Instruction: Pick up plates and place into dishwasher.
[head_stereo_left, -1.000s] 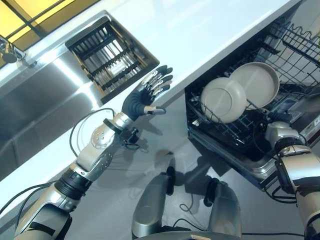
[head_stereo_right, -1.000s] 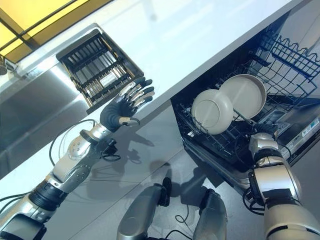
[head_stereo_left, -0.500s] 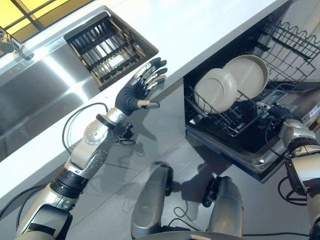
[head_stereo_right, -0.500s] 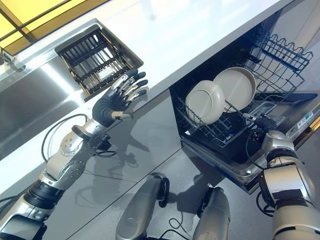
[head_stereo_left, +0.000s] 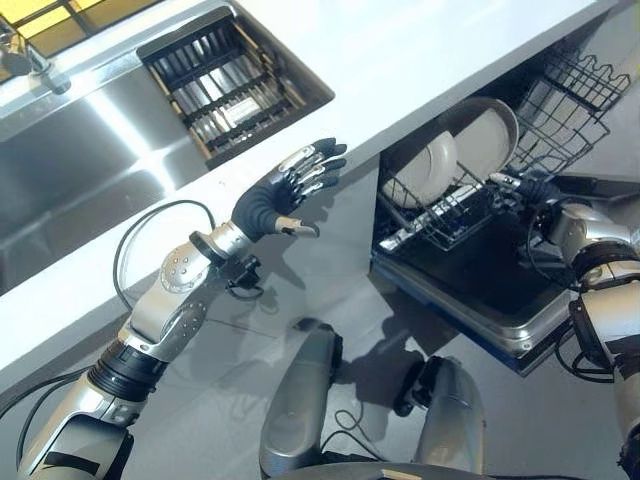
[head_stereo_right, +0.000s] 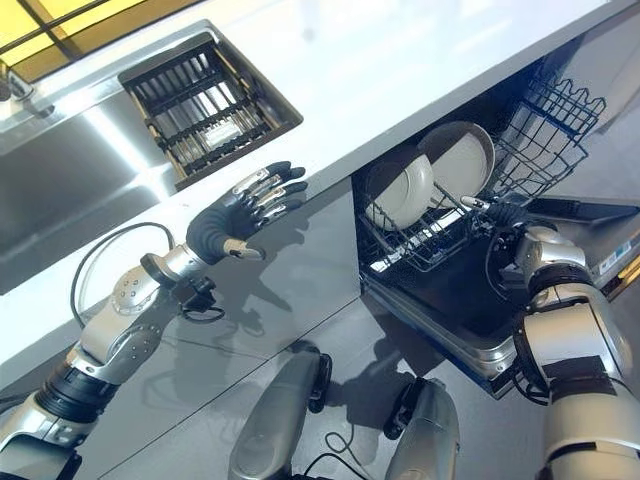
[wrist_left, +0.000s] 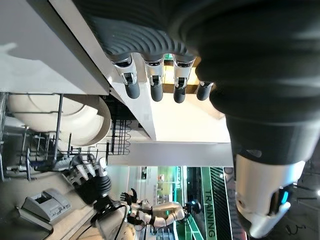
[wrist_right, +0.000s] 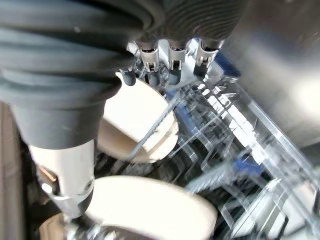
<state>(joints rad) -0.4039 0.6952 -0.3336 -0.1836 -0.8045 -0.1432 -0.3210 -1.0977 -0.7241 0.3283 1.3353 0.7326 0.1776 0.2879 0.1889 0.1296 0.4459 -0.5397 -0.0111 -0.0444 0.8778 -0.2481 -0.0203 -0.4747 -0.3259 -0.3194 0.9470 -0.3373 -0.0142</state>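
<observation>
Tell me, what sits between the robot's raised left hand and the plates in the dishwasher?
Only the white countertop's edge and grey cabinet front separate the left hand from the plates, per the left eye view.

The right hand (wrist_right: 170, 65) reaches from the top of the frame, fingers (wrist_right: 172, 72) extended. Two cream plates (wrist_right: 135, 125) stand in the wire rack (wrist_right: 235, 150) below it.

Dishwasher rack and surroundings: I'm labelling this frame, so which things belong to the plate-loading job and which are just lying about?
Job:
two plates
dishwasher rack
right hand at the rack
dishwasher door

Just about:
sink
sink drying rack
countertop
left hand, open, idle
</observation>
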